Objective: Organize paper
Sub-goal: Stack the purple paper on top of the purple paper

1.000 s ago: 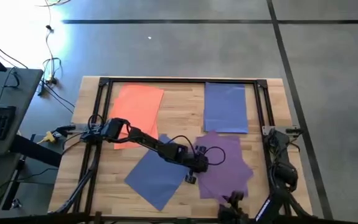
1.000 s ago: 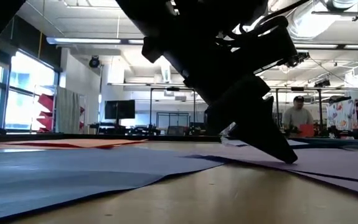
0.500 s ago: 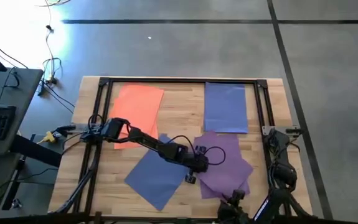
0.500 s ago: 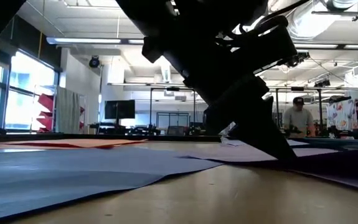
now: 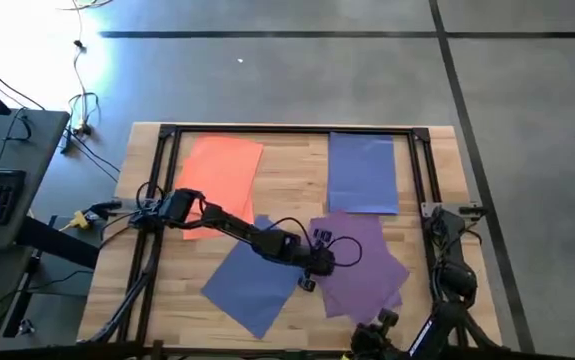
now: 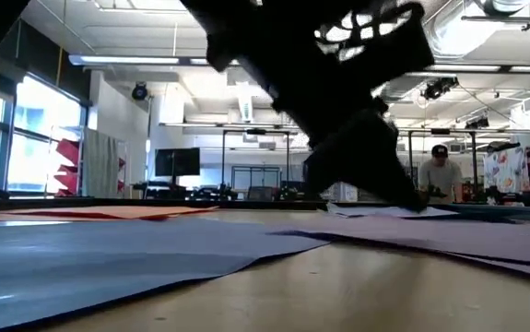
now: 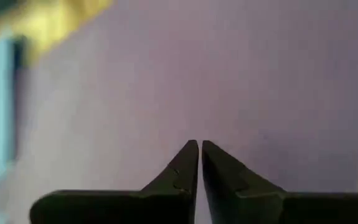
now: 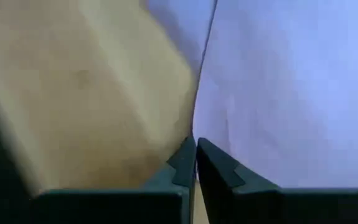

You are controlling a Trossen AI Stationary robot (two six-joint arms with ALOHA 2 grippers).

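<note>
So far the sorting looks partly done, judging by how the paper lies on the table (image 5: pixel 287 180). An orange pile (image 5: pixel 222 175) sits at the far left, and a tidy blue pile (image 5: pixel 363 172) sits at the far right, each squared up fairly well. Nearer the front, things are messier: a loose blue sheet (image 5: pixel 250 285) lies askew at the front left, well apart from the blue pile, and several purple sheets (image 5: pixel 367 270) are fanned at different angles at the front right, overlapping one another and touching the loose blue sheet's edge.

The left gripper (image 5: pixel 312 268) reaches across from the left side and hovers just above the left part of the purple sheets. Its wrist view shows the two fingers (image 7: pixel 185 168) drawn together, tip to tip, over purple paper; whether a sheet is pinched between them cannot be told. The right gripper (image 5: pixel 379 322) sits low at the front edge of the table, by the purple sheets' near corner. Its fingers (image 8: pixel 219 171) are likewise pressed together, over the seam between bare wood and a pale bluish sheet.

What seems left: squaring the purple sheets into one pile, and bringing the stray blue sheet to the blue pile. The orange group appears to need little more.
</note>
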